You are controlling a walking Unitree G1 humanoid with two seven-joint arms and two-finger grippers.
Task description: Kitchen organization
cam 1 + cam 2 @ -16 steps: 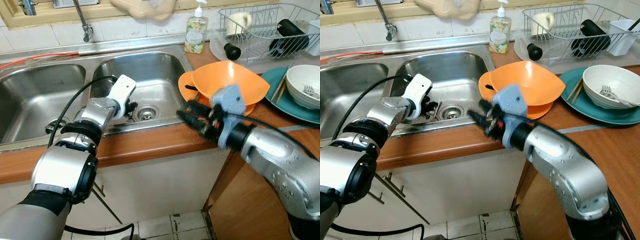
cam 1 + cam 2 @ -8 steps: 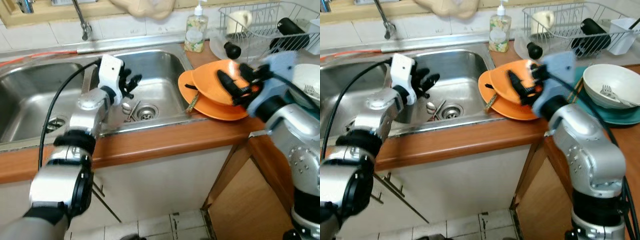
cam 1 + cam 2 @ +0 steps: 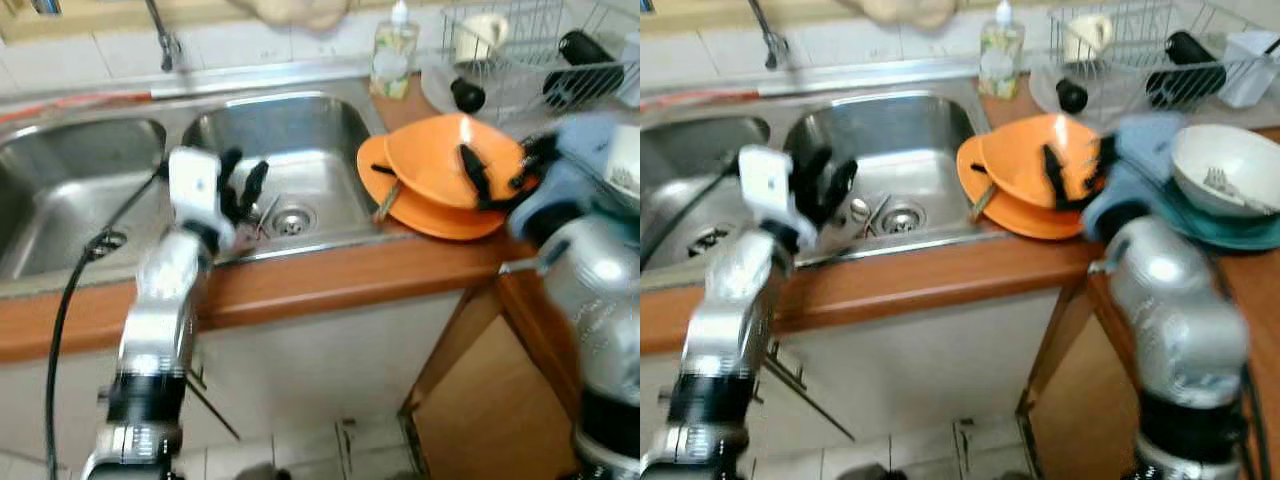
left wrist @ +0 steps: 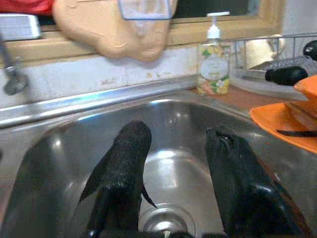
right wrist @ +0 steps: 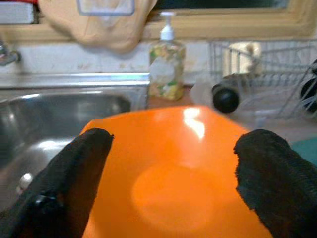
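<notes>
Orange bowl (image 3: 445, 160) sits on an orange plate (image 3: 420, 205) right of center in the left eye view, on the surface beside the sink (image 3: 290, 150). Right gripper (image 5: 173, 168) is spread wide over it, holding nothing. Looks like the pull-back step; next it probably needs to draw away and leave the bowl on the plate. Left gripper (image 4: 178, 168) hangs open and empty over the basin.

Even, bright light is seen throughout, with glare on the steel sink (image 3: 300, 130) and orange bowl (image 5: 193, 124), and both eye views smeared by motion blur.
</notes>
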